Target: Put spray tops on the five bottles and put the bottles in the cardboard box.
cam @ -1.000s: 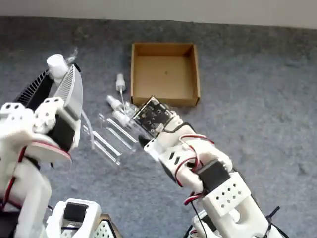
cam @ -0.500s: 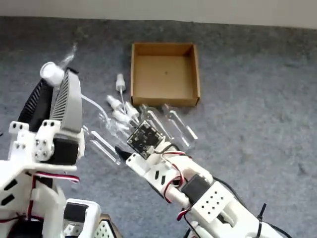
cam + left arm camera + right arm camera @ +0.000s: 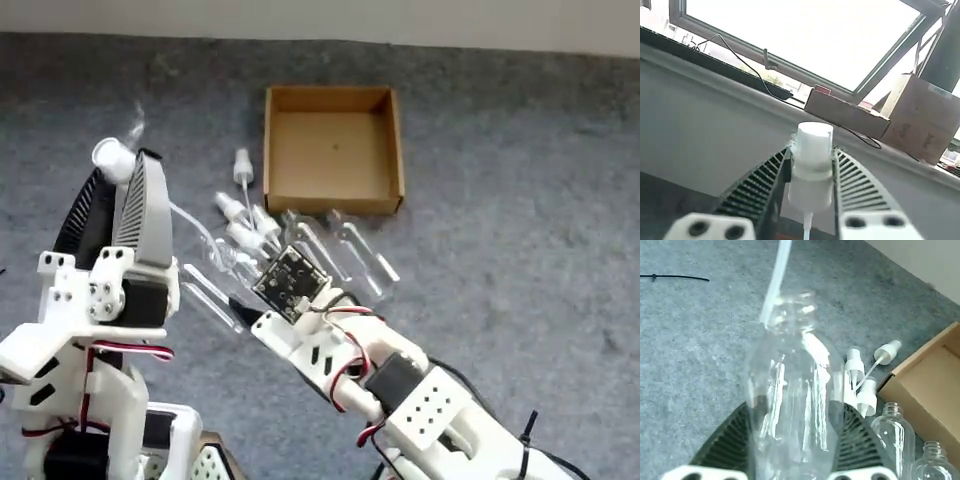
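right gripper (image 3: 795, 409) back from cardboard box (image 3: 333, 92), clamped on bottle (image 3: 792, 385); left gripper (image 3: 811, 153) pinches spray top (image 3: 811, 167), tube (image 3: 775, 285) at neck (image 3: 790, 315) for fitting.

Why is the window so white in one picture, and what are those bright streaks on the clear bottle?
Left wrist view: the camera faces the window, which daylight blows out white behind the spray top. Right wrist view: the streaks are light reflecting off the clear bottle. High view: even light, faint shadows on the carpet.
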Available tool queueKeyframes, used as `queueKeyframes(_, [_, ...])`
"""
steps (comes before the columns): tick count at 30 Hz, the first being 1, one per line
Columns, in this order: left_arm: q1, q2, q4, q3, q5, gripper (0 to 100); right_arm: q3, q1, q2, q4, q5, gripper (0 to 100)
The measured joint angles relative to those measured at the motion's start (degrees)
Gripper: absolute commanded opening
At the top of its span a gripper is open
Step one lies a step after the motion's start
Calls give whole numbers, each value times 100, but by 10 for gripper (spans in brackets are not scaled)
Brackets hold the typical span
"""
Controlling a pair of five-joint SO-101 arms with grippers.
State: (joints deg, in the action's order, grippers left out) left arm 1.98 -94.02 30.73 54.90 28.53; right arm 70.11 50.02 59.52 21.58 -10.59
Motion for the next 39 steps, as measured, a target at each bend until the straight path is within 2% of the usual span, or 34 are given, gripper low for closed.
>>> queueKeyframes(9, [0,9,-273,18,0,14,0,26,0,0,0,3])
queueKeyframes(14, [325,9,-527,18,-62,14,0,44,0,0,0,3])
queueKeyframes(20, [387,9,-791,448,-70,14,0,44,0,0,0,3])
queueKeyframes(27, [255,-9,-765,519,-70,14,0,44,0,0,0,3])
queueKeyframes(31, [-62,-18,-475,413,-70,14,0,44,0,0,0,3])
queueKeyframes(39, [-132,-44,-70,132,-70,14,0,44,0,0,0,3])
